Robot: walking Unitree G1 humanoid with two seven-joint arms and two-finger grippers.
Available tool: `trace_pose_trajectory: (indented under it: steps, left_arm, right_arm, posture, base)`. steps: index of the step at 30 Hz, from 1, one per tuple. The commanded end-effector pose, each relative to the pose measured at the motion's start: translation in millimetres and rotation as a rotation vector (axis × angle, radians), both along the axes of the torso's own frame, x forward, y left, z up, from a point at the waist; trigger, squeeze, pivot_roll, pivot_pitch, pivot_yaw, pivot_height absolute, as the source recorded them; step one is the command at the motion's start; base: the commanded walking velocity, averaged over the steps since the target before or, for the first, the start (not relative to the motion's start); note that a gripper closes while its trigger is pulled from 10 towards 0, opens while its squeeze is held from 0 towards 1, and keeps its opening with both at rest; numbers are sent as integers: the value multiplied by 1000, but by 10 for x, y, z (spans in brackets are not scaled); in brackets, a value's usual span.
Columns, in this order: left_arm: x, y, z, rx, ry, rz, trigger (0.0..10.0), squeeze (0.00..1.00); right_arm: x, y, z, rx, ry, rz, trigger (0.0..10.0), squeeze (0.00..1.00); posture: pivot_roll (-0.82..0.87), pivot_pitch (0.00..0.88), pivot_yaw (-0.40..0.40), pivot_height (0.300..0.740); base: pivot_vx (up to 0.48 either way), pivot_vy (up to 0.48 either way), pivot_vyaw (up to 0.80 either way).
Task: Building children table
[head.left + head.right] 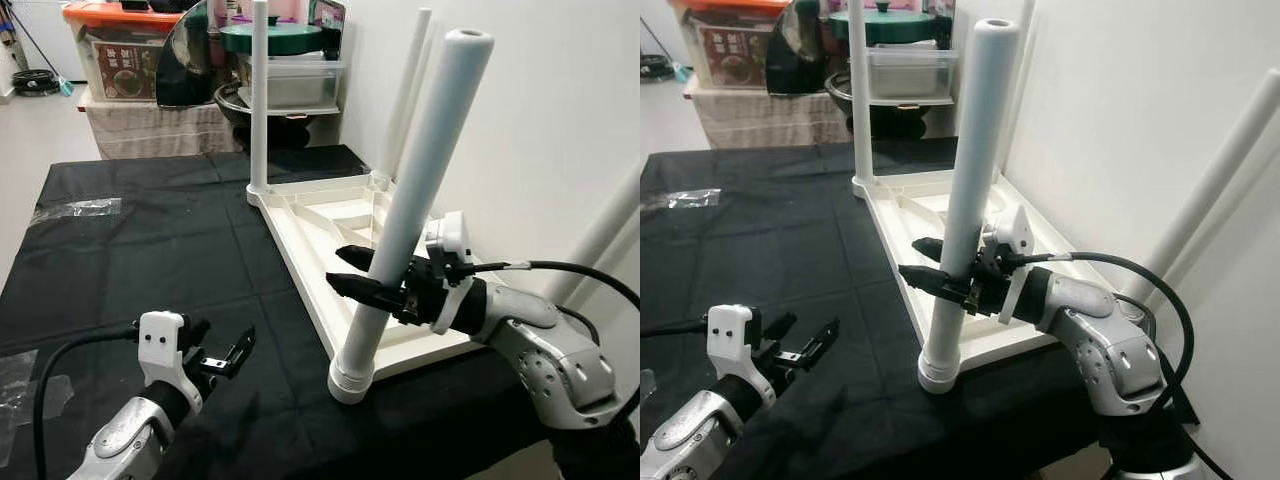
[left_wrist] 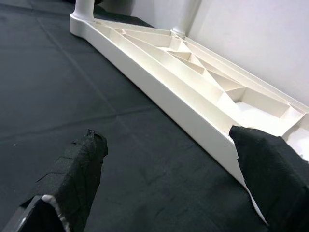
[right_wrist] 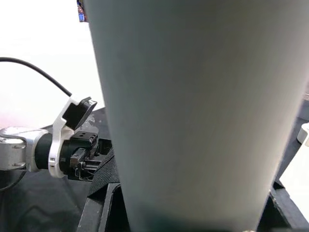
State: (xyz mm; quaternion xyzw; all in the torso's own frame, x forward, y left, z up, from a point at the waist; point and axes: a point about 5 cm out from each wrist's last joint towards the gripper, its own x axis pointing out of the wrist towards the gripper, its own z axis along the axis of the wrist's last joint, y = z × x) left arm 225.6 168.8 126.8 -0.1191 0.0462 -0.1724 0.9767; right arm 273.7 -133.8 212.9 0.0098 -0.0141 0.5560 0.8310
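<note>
A white children's table top (image 1: 330,225) lies upside down on the black cloth (image 1: 150,250). Two white legs stand at its far corners (image 1: 259,100) (image 1: 405,95). At the near left corner a third leg (image 1: 420,170) stands in its socket, leaning to the right. My right gripper (image 1: 343,269) is shut on this leg low down, one finger on each side; in the right wrist view the leg (image 3: 193,111) is very close. My left gripper (image 1: 222,352) hovers open over the cloth at the front left, with the table top's edge (image 2: 193,121) ahead of its fingers (image 2: 79,164).
Another white leg (image 1: 600,235) stands at the table top's near right corner. Behind the table stand a storage box (image 1: 120,50), a pot with a green lid (image 1: 270,38) and a plastic bin (image 1: 295,85). A clear plastic scrap (image 1: 75,210) lies at the cloth's left edge.
</note>
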Motion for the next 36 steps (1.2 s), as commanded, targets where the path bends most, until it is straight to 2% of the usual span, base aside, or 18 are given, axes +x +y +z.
trace_pose_trajectory:
  steps: [1,4,5,7,11,12,14,15,17,18,19,23,26,36]
  left_arm:
    - [-18,0,0,-6,4,-3,10000,0]
    - [-25,3,-5,-6,8,-4,10000,0]
    - [-23,-1,-1,-7,7,-5,10000,0]
    - [-22,-2,0,-7,7,-6,10000,0]
    - [-21,-8,-2,-9,7,-3,10000,0]
    - [-21,-8,-2,-9,7,-3,10000,0]
    - [-22,-7,-1,-9,7,0,10000,0]
    - [-22,-6,0,-9,6,1,10000,0]
    - [-21,-1,3,-8,6,3,10000,0]
    - [-21,-1,3,-8,6,3,10000,0]
    - [-18,7,5,-5,5,5,10000,0]
    - [-11,20,7,-2,3,10,10000,0]
    - [-9,24,10,-1,0,15,10000,0]
    - [-16,31,-3,-2,7,28,10000,0]
  right_arm:
    - [-47,88,-576,-73,284,24,10000,0]
    - [-13,93,-597,-77,290,-15,10000,0]
    - [40,112,-665,-149,288,-119,10000,0]
    - [56,119,-687,-176,284,-153,10000,0]
    - [189,169,-811,-190,398,-526,10000,0]
    - [189,169,-811,-190,398,-526,10000,0]
    - [184,192,-850,-192,418,-658,10000,0]
    - [184,194,-857,-189,425,-686,10000,0]
    - [209,156,-863,-179,426,-789,10000,0]
    - [209,156,-863,-179,426,-789,10000,0]
    - [249,81,-845,-173,394,-882,10000,0]
    - [303,-15,-781,-202,309,-988,10000,0]
    - [333,-27,-715,-234,252,-1032,10000,0]
    - [345,20,-741,-246,282,-1111,10000,0]
  posture:
    - [60,0,-106,740]
    - [60,0,-106,740]
    - [55,0,-104,740]
    - [55,0,-104,740]
    - [52,0,-105,740]
    - [52,0,-105,740]
    - [52,0,-104,740]
    - [52,0,-104,740]
    - [55,0,-101,740]
    - [55,0,-101,740]
    - [54,0,-100,740]
    - [52,0,-101,740]
    - [55,0,-104,740]
    - [59,0,-109,740]
  base:
    - [0,0,0]
    - [0,0,0]
    - [0,0,0]
    - [0,0,0]
    - [0,0,0]
    - [0,0,0]
    - [0,0,0]
    - [0,0,0]
    - [0,0,0]
    - [0,0,0]
    - [0,0,0]
    - [0,0,0]
    - [0,0,0]
    - [0,0,0]
